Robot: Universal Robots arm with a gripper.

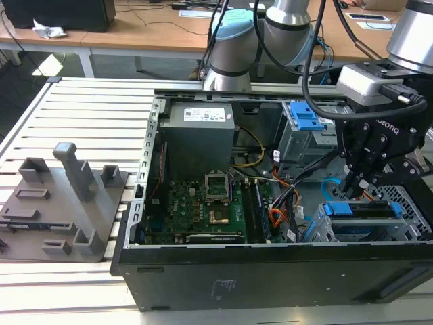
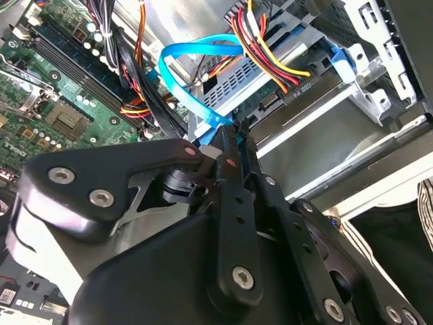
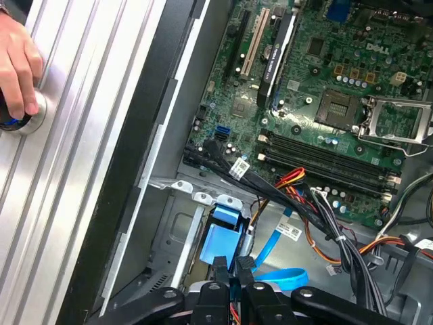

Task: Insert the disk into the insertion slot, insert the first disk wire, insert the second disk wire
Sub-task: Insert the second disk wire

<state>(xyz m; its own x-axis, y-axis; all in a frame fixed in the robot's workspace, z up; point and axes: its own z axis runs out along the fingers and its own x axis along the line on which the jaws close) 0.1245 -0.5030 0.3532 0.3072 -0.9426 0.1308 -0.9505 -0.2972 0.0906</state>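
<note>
The disk [image 1: 358, 211] lies in its blue carrier inside the insertion slot [image 1: 408, 203], the low perforated cage at the case's front corner on the exterior view's right. My gripper [image 1: 353, 184] hangs just above the disk's rear edge. In the second wrist view the gripper [image 2: 235, 132] is shut on the plug of a flat blue wire [image 2: 193, 57] that loops up beside the disk [image 2: 247, 81]. A red, yellow and black wire bundle [image 2: 270, 51] ends in a black plug [image 2: 300, 88] at the disk's edge. In the first wrist view the gripper [image 3: 230, 265] pinches the blue wire [image 3: 281, 277].
The open case holds a green motherboard [image 1: 203, 203], a grey power supply [image 1: 199, 132] and a taller cage with a blue latch [image 1: 304, 118]. A grey fixture block [image 1: 64, 203] stands on the slatted table. A hand [image 3: 17, 64] rests on a round button outside the case.
</note>
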